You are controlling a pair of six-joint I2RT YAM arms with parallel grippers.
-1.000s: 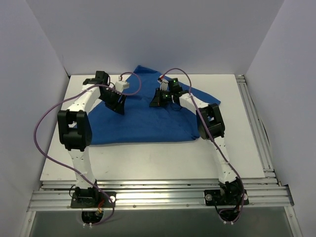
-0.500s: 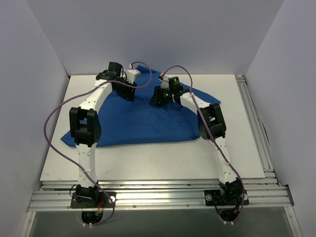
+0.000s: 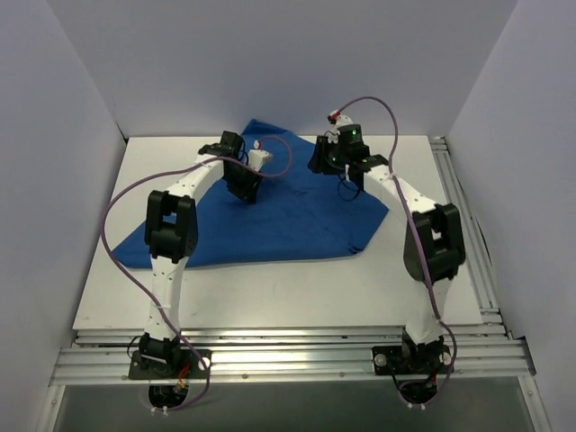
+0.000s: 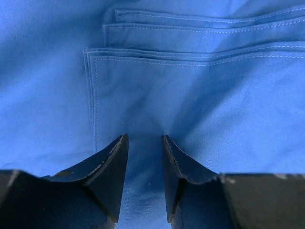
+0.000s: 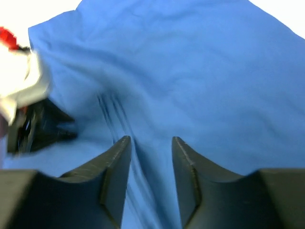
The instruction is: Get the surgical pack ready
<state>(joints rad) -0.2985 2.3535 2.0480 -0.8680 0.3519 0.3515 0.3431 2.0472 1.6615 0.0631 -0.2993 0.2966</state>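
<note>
Surgical pack, state of the scene:

- The royal-blue drape (image 3: 270, 225) is spread on the white counter (image 3: 270, 297). One corner lies at the near left, one at the far centre against the back wall, and one at the right. The cloth lies mostly flat with shallow wrinkles. Only the drape is seen of the pack.
- The left arm (image 3: 193, 174) is reached over the far centre of the drape, with its end pointed down at the cloth.
- The left fingers (image 4: 114, 164) are seen parted with a narrow gap between the tips, low over the fabric. Blue cloth fills the gap. Whether any fabric is pinched cannot be told.
- Just beyond the tips, several stitched hems (image 4: 190, 47) are stacked in layers, their corners stepped one behind the other.
- The right arm (image 3: 400, 191) is held over the far right part of the drape, near the left arm's end but apart from it.
- The right fingers (image 5: 116, 164) are parted with a moderate gap — nothing is held between them, and only wrinkled cloth is seen below.
- In the right wrist view the end of the left arm shows blurred at the left edge. A strip of counter is visible at the upper right.
</note>
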